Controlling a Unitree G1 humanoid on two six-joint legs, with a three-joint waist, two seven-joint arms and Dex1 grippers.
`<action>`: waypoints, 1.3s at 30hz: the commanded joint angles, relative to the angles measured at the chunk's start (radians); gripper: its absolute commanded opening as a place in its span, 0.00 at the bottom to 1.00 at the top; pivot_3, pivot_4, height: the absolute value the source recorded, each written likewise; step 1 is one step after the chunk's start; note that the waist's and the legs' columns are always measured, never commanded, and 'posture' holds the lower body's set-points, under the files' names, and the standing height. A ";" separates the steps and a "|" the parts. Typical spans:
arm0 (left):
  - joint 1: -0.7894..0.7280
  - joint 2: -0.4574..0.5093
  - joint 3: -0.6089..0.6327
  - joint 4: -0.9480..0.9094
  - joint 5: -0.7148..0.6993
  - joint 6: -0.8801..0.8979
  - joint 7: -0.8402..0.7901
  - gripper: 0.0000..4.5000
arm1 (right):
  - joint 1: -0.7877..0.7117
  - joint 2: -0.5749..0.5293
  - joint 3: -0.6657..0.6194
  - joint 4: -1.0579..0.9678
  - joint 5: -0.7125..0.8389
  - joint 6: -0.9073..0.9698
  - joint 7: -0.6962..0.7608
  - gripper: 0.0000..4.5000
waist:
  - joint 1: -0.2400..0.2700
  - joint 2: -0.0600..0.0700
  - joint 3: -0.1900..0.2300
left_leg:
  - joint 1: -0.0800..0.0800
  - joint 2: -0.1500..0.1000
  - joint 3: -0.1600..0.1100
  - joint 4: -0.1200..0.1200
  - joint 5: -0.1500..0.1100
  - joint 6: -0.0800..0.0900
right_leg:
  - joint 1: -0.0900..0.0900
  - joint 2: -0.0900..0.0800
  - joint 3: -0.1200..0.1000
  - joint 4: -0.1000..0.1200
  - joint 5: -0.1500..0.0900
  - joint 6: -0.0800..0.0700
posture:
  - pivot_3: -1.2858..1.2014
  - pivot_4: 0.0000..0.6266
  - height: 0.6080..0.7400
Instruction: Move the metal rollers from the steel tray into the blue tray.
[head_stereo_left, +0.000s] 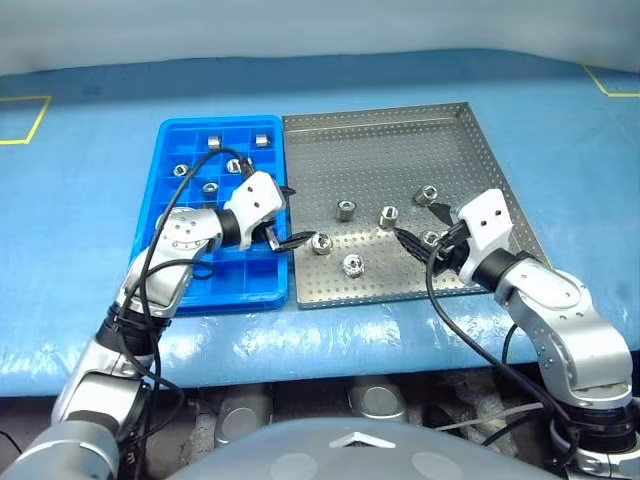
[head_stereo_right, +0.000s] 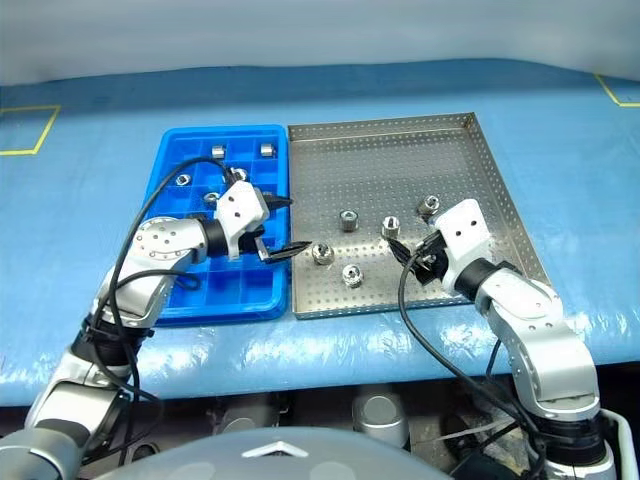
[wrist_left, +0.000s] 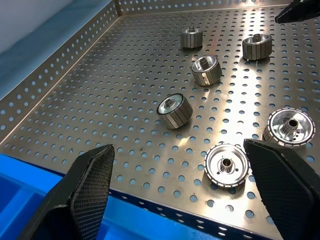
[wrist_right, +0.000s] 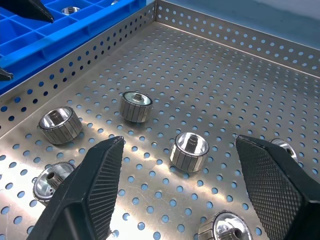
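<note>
- The steel tray (head_stereo_left: 400, 150) is set flat on the blue-covered table (head_stereo_left: 90, 200), its long edge touching the blue tray (head_stereo_left: 170, 150) on the robot's left.
- The left arm is bent across the blue tray, its wrist turned inward; the left gripper (head_stereo_left: 287, 214) is held over the seam of the two trays, its fingers (wrist_left: 82, 192) spread wide and empty.
- The right arm is folded at the elbow, with the right gripper (head_stereo_left: 424, 224) aimed inward over the steel tray's near right part; its fingers (wrist_right: 95, 187) are parted, nothing held.
- Six rollers are seen on the steel tray: one (wrist_left: 227, 165) just ahead of the left fingertips, one (wrist_right: 189, 150) between the right fingers, further ahead.
- Five rollers (head_stereo_left: 214, 143) are lodged in far compartments of the blue tray.
</note>
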 joint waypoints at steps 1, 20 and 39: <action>-0.017 -0.009 0.020 -0.051 -0.025 0.014 0.002 1.00 | -0.012 0.000 -0.003 -0.012 0.001 -0.025 -0.004 0.83 | 0.003 0.000 0.000 | 0.000 0.000 0.000 0.000 0.000 0.000 | 0.000 0.000 0.000 0.000 0.000 0.000 | 0.44 0.24 1.00; -0.062 -0.014 -0.024 -0.024 -0.015 0.063 -0.013 1.00 | 0.003 0.011 0.010 -0.017 -0.009 -0.039 -0.030 0.83 | 0.003 0.000 0.000 | 0.000 0.000 0.000 0.000 0.000 0.000 | 0.000 0.000 0.000 0.000 0.001 -0.002 | 0.43 0.24 1.00; -0.065 0.009 -0.104 -0.029 0.022 0.061 -0.037 1.00 | -0.008 0.024 0.015 0.000 -0.016 -0.048 -0.050 0.83 | 0.004 0.000 0.000 | 0.000 0.000 0.000 0.000 0.000 0.000 | 0.000 0.000 0.000 0.000 0.001 -0.002 | 0.43 0.24 1.00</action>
